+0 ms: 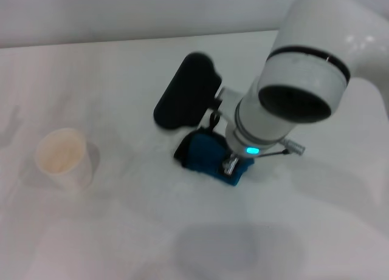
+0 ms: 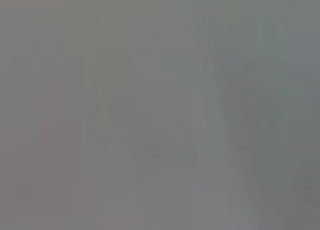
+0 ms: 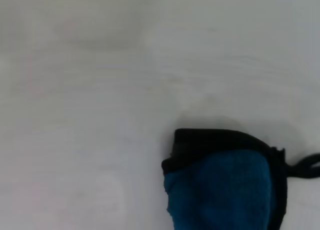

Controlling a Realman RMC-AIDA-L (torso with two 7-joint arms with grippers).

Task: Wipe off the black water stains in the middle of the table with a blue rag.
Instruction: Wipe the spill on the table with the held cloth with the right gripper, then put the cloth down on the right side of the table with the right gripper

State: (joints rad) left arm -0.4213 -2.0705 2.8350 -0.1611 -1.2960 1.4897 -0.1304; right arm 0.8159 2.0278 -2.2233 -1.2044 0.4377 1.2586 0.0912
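The blue rag (image 1: 206, 153) lies bunched on the white table (image 1: 121, 231) near its middle, with its black edging and loop toward the far side. My right gripper (image 1: 229, 165) comes down onto the rag from above and is shut on it, with the arm covering most of the fingers. In the right wrist view the rag (image 3: 222, 190) sits close up with its black hem and loop, on bare table (image 3: 100, 90). The black water stains do not show in any view. The left gripper is out of view, and the left wrist view shows only plain grey.
A white plastic cup (image 1: 64, 157) stands upright on the table at the left. The right arm's black wrist housing (image 1: 185, 90) hangs over the table just beyond the rag. The table's far edge runs along the top of the head view.
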